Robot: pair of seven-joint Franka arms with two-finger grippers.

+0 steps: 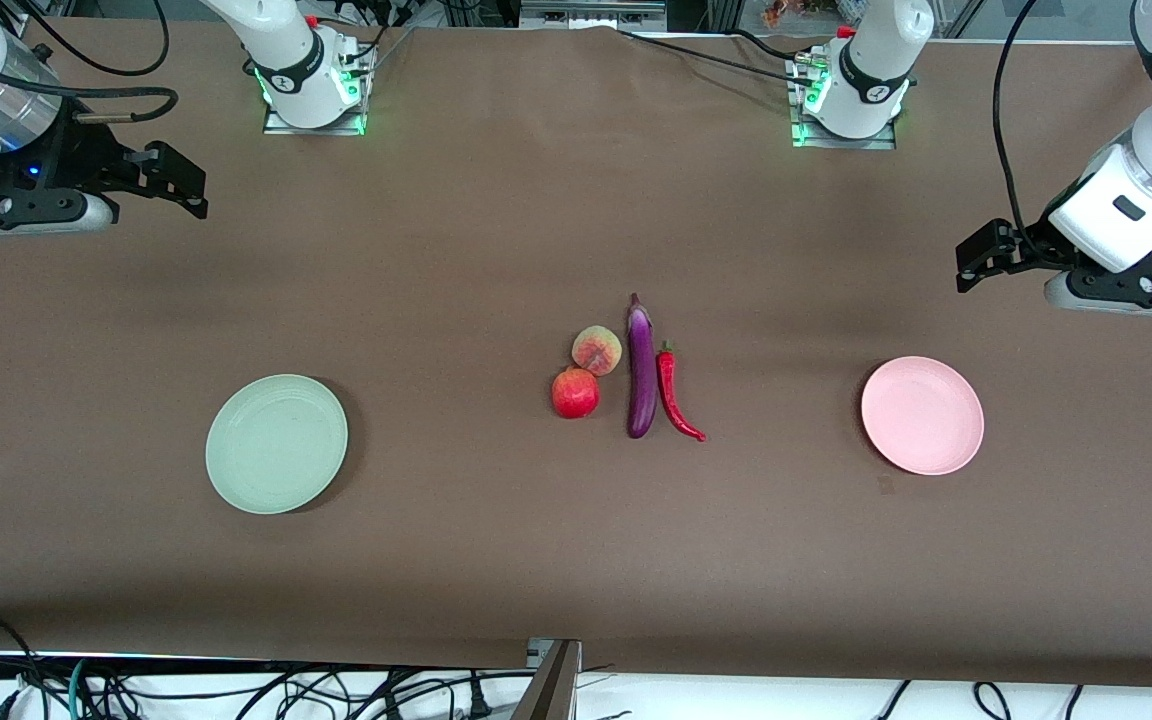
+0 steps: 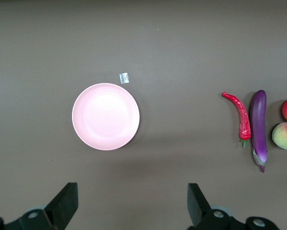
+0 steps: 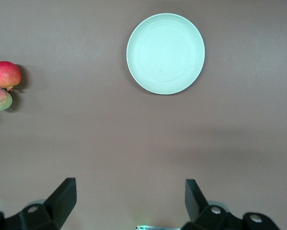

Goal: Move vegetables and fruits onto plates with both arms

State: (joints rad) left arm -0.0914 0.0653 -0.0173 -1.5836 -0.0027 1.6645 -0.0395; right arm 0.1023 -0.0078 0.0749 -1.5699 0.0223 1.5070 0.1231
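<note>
A purple eggplant, a red chili, a peach and a red pomegranate-like fruit lie together mid-table. The mint green plate lies toward the right arm's end, the pink plate toward the left arm's end; both are empty. My left gripper is open and empty, high over the table at its end; its view shows the pink plate, chili and eggplant. My right gripper is open and empty, high at its end; its view shows the green plate.
A small pale tag lies on the brown cloth beside the pink plate. Both arm bases stand at the table's farther edge. Cables hang along the nearer edge.
</note>
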